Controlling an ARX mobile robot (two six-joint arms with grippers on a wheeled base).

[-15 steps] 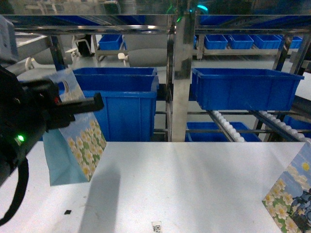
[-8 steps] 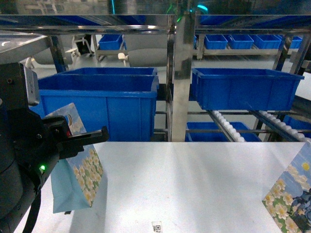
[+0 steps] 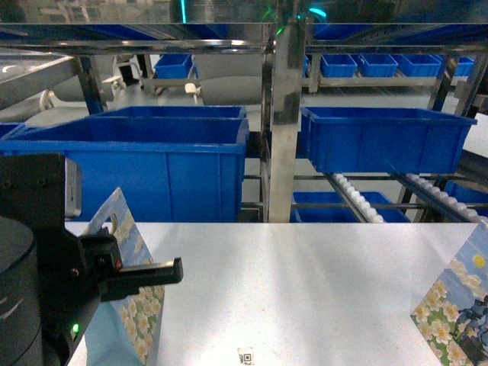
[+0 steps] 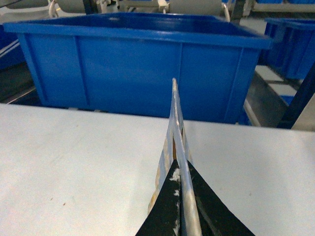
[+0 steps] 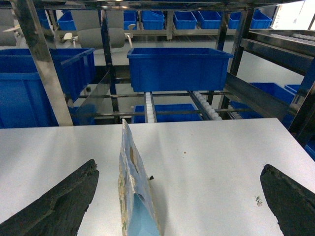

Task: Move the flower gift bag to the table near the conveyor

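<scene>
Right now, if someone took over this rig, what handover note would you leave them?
Left pincer: shut on the flower gift bag, held by its top edge over the near-left of the table.
Right pincer: open, a second flower bag standing between its fingers.
Conveyor lies just beyond the table.
Left to do: release the held bag; whether its base touches the table cannot be seen.

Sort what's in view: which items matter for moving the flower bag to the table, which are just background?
Job:
- flower gift bag, pinched in the left gripper
- table, white top
- conveyor, steel racking with white rollers
- right gripper, open, straddling the second flower bag

Background:
- large blue bin
- blue bin on the rack
- QR sticker
</scene>
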